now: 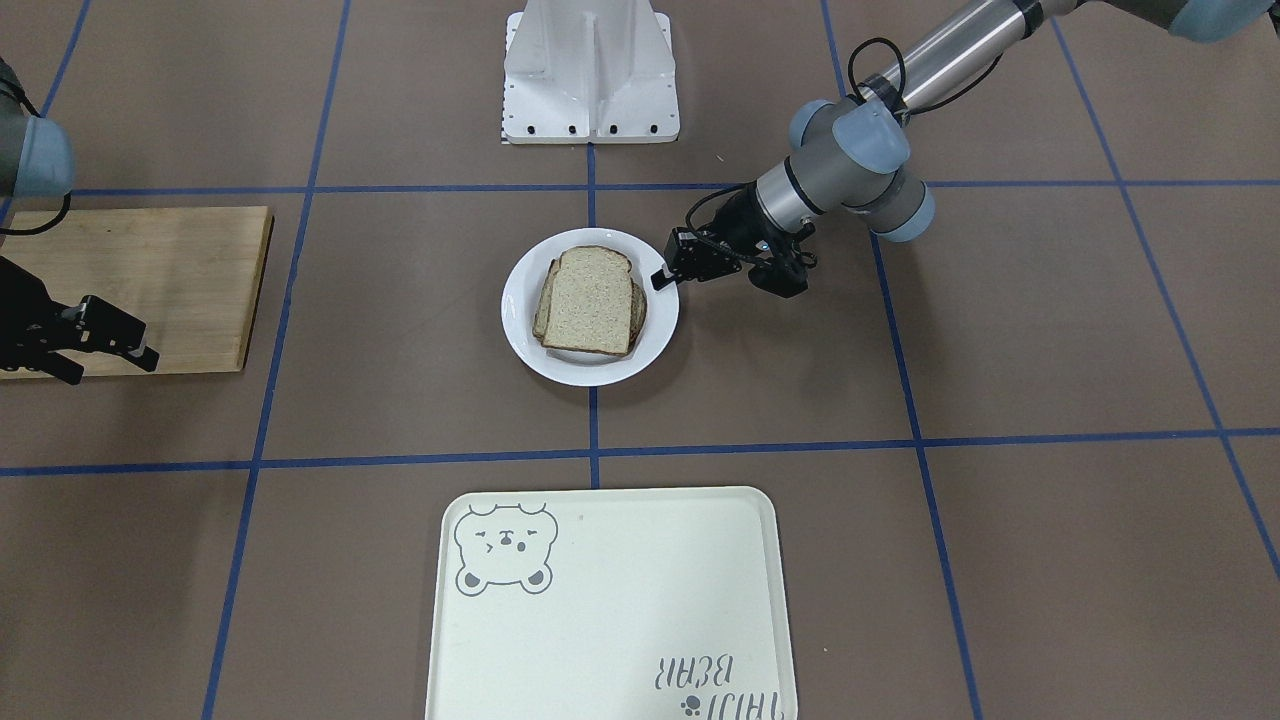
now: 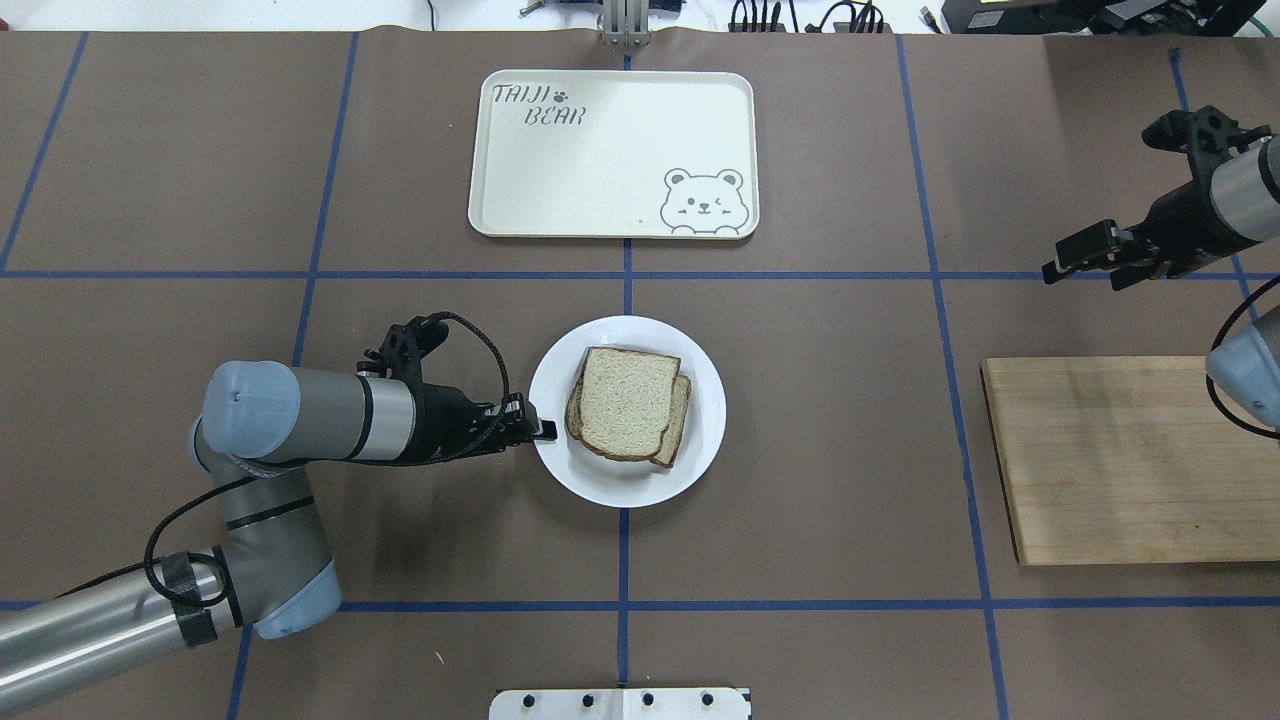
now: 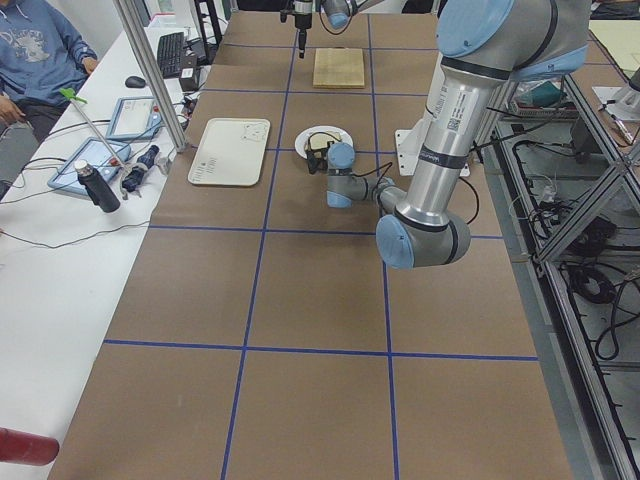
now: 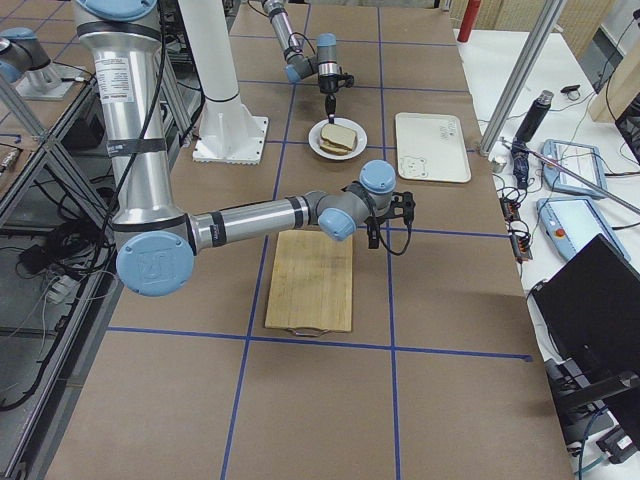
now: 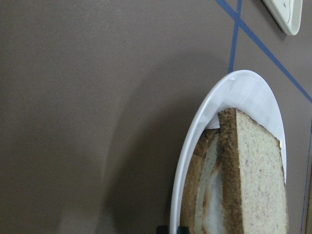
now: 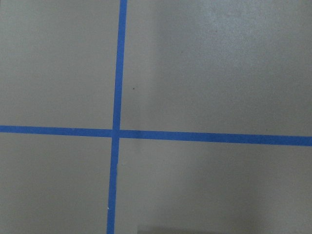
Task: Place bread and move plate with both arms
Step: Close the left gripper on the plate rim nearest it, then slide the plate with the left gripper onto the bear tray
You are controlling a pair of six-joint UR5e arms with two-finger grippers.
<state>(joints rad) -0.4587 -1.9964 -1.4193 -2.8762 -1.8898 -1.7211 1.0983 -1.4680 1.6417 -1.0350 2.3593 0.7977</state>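
- The left arm [image 2: 300, 415] reached in low and level over the desk [image 2: 830, 480], its wrist pointing towards the plate.
- The left gripper [image 2: 541, 430] was closed on the plate [image 2: 600, 486], pinching the near rim. In the left wrist view a dark fingertip sat on each side of the white rim.
- The bread [image 2: 628, 398] lay on the plate just beyond the left gripper's tip, close to it but not touching it.
- The bread rested on a lower slice [image 2: 680, 425], which stuck out on the side far from the left gripper. The left wrist view showed a white layer between the two.
- The tray [image 2: 610, 150] lay well apart from the left gripper, across the desk and beyond the plate.
- The board [image 2: 1130, 460] lay flat, well apart from the plate and just on the robot's side of the right gripper.
- The right gripper [image 2: 1085, 276] hung open and empty above bare desk, its fingers spread. It was well apart from the plate and bread, and its wrist camera saw only crossed blue tape lines.
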